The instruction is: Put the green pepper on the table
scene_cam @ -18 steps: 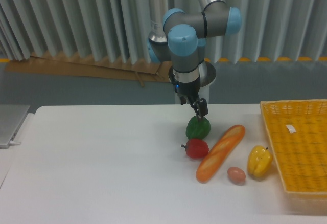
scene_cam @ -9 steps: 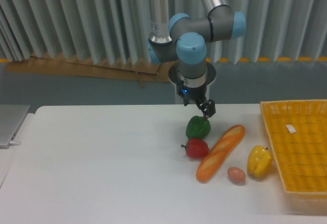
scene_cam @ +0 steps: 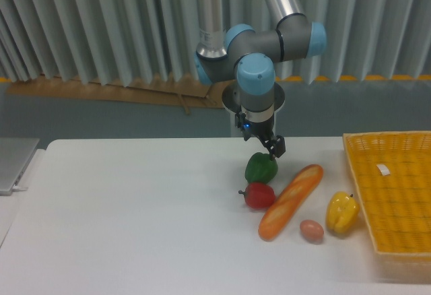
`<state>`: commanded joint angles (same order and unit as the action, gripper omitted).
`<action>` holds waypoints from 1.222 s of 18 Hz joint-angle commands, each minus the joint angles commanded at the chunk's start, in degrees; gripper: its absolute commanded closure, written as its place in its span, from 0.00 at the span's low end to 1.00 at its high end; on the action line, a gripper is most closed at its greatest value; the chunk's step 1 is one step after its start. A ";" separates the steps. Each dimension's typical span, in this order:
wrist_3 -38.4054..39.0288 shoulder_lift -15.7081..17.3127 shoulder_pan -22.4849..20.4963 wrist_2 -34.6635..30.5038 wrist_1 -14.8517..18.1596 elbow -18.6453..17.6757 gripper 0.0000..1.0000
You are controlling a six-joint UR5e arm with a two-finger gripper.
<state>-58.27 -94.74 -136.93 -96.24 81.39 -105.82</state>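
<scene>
The green pepper [scene_cam: 261, 168] sits on the table [scene_cam: 135, 221], seemingly set down. The gripper [scene_cam: 275, 148] hovers just above; it is open and empty.

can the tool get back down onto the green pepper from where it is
Probably yes: the tool hangs just above the green pepper, nothing between them. The red pepper sits close in front.

dark green pepper [scene_cam: 260, 168], white table [scene_cam: 135, 221]
</scene>
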 joint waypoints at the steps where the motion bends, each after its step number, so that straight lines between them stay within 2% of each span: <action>1: 0.00 -0.44 0.00 -0.17 0.00 0.00 0.00; 9: 0.00 -2.64 0.00 -1.14 -0.35 1.14 0.00; 22: -2.11 -1.85 0.26 -0.97 -0.35 2.99 0.00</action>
<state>-60.38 -96.59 -136.67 -97.21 81.04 -102.83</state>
